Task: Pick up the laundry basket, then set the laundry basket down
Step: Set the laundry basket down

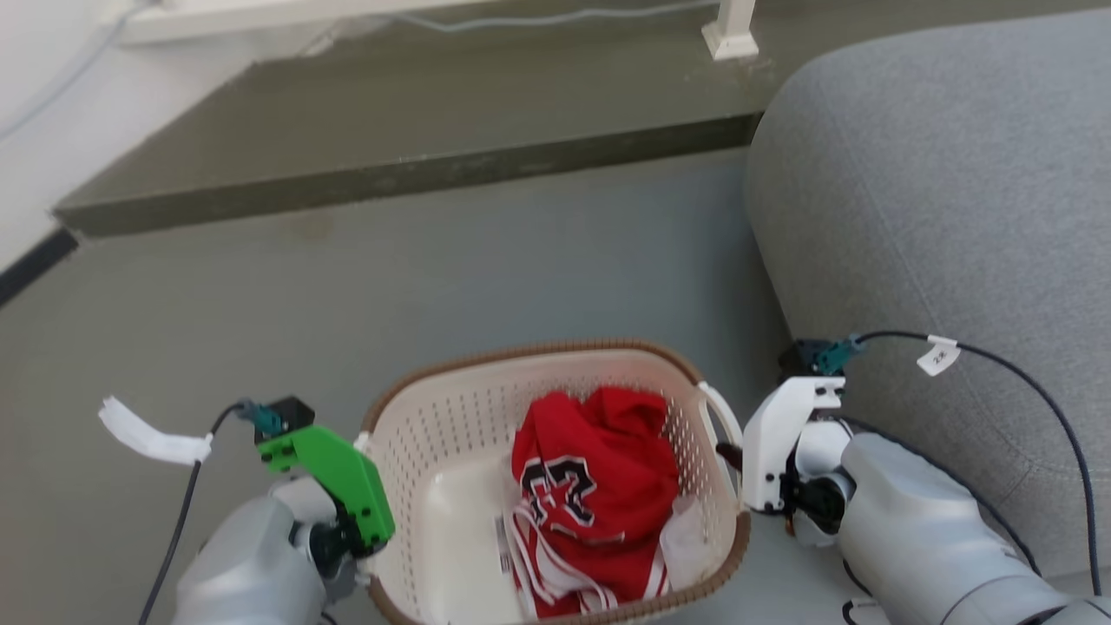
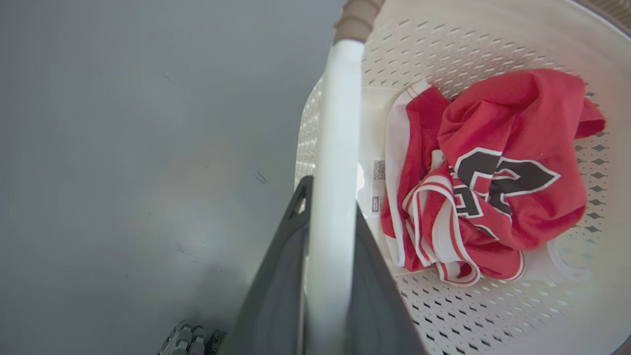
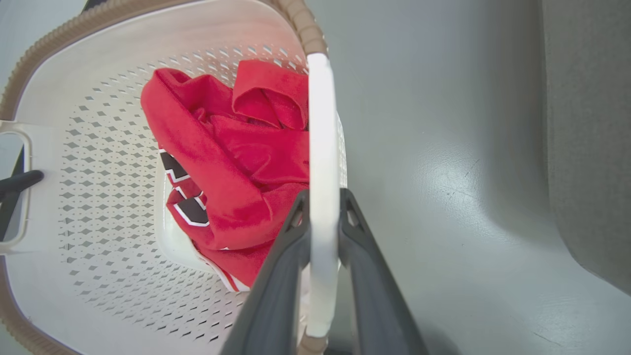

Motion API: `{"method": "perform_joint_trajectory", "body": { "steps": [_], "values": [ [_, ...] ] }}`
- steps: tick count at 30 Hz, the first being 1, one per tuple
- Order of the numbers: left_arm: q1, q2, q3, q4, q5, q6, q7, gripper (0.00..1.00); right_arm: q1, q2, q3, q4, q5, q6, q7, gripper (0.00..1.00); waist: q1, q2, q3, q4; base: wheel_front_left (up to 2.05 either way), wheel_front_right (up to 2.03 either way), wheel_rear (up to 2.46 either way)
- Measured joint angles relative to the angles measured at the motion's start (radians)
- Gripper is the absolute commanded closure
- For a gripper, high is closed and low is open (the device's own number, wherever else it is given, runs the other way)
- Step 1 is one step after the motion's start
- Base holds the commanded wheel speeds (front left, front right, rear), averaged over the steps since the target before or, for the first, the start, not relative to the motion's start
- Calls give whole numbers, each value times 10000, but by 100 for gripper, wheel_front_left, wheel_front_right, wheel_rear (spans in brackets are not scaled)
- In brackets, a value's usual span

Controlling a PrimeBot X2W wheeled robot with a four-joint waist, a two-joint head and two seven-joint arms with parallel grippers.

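Both jaws clamp the laundry basket (image 1: 415,434); red jersey (image 1: 608,456) inside.

Green plastic housing (image 1: 338,477) backs the left claw (image 2: 331,197) at seven o'clock, white plastic housing (image 1: 772,443) the right claw (image 3: 324,197) at four. Silver-grey forearms (image 1: 920,521) trail black cables (image 1: 894,333).

A: Where's the laundry basket (image 1: 538,350)?
B: Centre, just before the robot, floor (image 1: 521,260) all round it. Garment (image 1: 599,486) lies inside, nearer the right wall.
A: Arms?
B: L gripper (image 2: 330,207) at the basket's left handle (image 2: 336,123), R gripper (image 3: 323,199) at the right handle (image 3: 323,123). Each has a finger pressed to either side of its loop.
A: Surroundings?
B: Couch (image 1: 937,191) right of the basket, near. Raised step (image 1: 417,121) behind, well apart.
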Motion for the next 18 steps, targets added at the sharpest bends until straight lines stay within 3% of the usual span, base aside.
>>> {"method": "perform_joint_trajectory", "body": {
  "steps": [18],
  "values": [
    [-1164,21,-244,-483,267,407,-1296,100,-1074,-180,-56,-207,-54,-42,-1018,100,0,0,2281,111,0,0,0]
  ]
}}
